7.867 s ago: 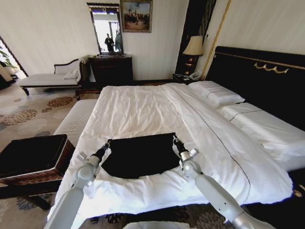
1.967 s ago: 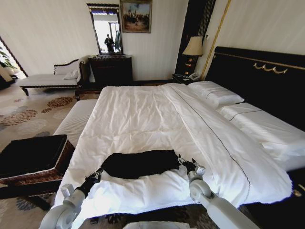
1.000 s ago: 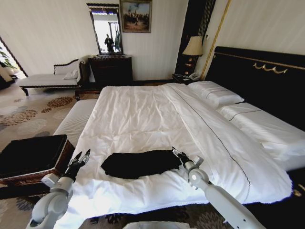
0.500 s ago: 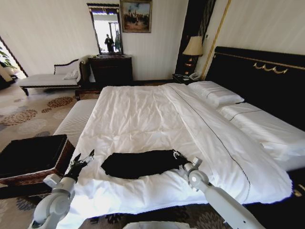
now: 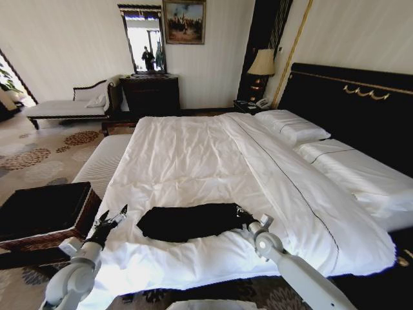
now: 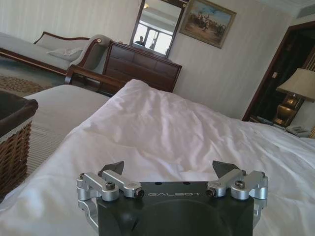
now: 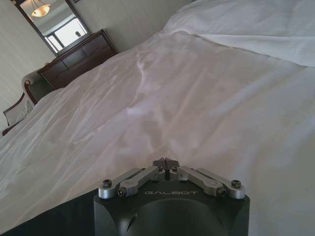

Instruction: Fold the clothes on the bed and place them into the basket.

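Observation:
The clothes, one black T-shirt (image 5: 188,221), lie folded into a long narrow strip near the foot of the bed (image 5: 193,152). My right gripper (image 5: 241,210) sits at the strip's right end. In the right wrist view its fingers (image 7: 166,162) meet, shut, over white duvet, with black cloth (image 7: 44,219) beside the gripper body. My left gripper (image 5: 111,216) hovers open at the bed's left edge, a short way left of the shirt; its spread fingertips (image 6: 113,167) point forward over the duvet. The wicker basket (image 5: 40,216) stands on a dark wooden bench left of the bed and shows as a woven wall (image 6: 14,142).
A cream striped bench (image 5: 103,161) runs along the bed's left side behind the basket. Pillows (image 5: 293,129) and the black headboard (image 5: 348,103) are at the right. A chaise longue (image 5: 71,103), dresser (image 5: 151,93) and lamp (image 5: 262,64) line the far wall.
The shirt went from a wide rectangle held at its far edge by both grippers to a narrow strip lying free. The left gripper swung out to the bed's left edge; the right moved down toward the bed.

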### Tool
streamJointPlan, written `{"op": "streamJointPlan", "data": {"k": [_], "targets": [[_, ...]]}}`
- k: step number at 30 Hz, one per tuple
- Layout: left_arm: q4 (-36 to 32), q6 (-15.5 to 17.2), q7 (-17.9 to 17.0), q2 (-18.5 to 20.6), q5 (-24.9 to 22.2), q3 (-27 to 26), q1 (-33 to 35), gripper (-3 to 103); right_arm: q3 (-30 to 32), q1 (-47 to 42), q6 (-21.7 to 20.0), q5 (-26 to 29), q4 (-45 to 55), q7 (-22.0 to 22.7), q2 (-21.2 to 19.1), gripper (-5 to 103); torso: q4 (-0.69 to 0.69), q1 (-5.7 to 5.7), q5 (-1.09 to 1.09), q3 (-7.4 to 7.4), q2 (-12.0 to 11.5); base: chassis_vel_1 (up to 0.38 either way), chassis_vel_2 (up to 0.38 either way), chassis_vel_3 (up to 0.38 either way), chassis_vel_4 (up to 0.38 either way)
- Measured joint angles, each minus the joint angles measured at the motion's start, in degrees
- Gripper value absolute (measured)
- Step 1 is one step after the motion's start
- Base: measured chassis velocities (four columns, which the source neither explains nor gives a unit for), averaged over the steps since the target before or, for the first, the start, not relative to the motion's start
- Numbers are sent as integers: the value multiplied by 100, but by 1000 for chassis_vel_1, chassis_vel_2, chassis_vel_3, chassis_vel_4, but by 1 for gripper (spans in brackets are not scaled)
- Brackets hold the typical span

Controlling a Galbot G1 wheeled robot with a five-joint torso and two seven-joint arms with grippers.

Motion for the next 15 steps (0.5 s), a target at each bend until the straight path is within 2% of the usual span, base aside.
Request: {"op": "streamJointPlan", "data": {"k": [7,8,9,11,14,15], "targets": [[-17,6,-14,-16,-15,-34,-5,100,50,-69,61,-81,76,-3,-18,-2,-1,0,0,0,0,0,0,0,0],[-32,7,-15,-21,-11,-35,12,100,55,-81,65,-82,94,-13,-18,8,0,0,0,0,0,0,0,0,0],[-47,8,-17,-28,-6,-35,29,100,56,-86,67,-82,99,-17,-18,14,0,0,0,0,0,0,0,0,0],[-49,8,-17,-30,-5,-35,32,100,55,-87,68,-83,99,-17,-17,14,0,0,0,0,0,0,0,0,0],[-84,8,-19,-60,35,-30,70,100,40,-94,74,-81,99,-41,-4,30,0,0,0,0,0,0,0,0,0],[-84,8,-19,-60,35,-30,70,100,40,-94,74,-81,99,-41,-4,30,0,0,0,0,0,0,0,0,0]]}}
